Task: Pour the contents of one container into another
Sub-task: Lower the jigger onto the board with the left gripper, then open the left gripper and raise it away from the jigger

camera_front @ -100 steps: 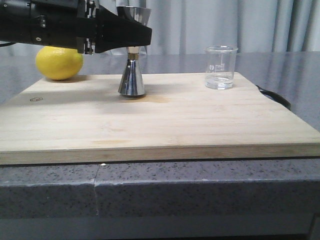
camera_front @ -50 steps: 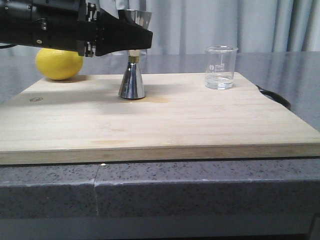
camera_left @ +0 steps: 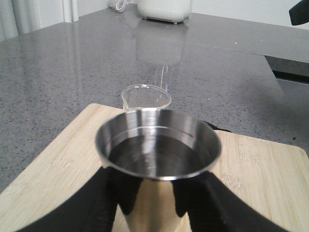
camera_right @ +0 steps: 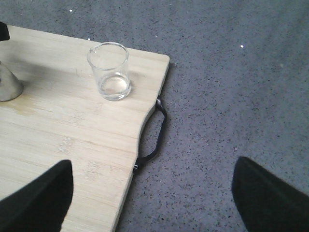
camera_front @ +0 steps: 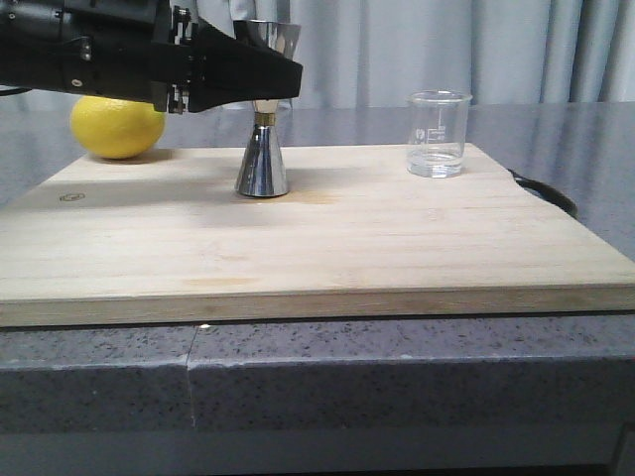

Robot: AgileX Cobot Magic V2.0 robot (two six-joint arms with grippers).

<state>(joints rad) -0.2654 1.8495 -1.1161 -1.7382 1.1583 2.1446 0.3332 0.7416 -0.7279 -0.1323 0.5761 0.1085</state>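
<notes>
The steel jigger (camera_front: 262,159) stands upright on the wooden board (camera_front: 347,238), left of centre, its gold band just under my left gripper (camera_front: 283,74). That gripper comes in from the left and is shut on the jigger's upper cup. The left wrist view shows the jigger (camera_left: 159,145) with dark liquid in the cup and a black finger pressed on each side. The glass beaker (camera_front: 438,134) stands alone at the board's far right corner, almost empty. In the right wrist view the beaker (camera_right: 110,72) lies well ahead of my right gripper (camera_right: 152,203), which is wide open above the board's edge.
A yellow lemon (camera_front: 117,124) rests at the board's far left corner, behind the left arm. A black handle (camera_right: 157,135) juts from the board's right side. Grey speckled counter surrounds the board. A white appliance (camera_left: 164,9) stands far off on the counter.
The jigger has dropped slightly onto the board since a second ago, and the left gripper shifted a little downward with it. The beaker has not moved.
</notes>
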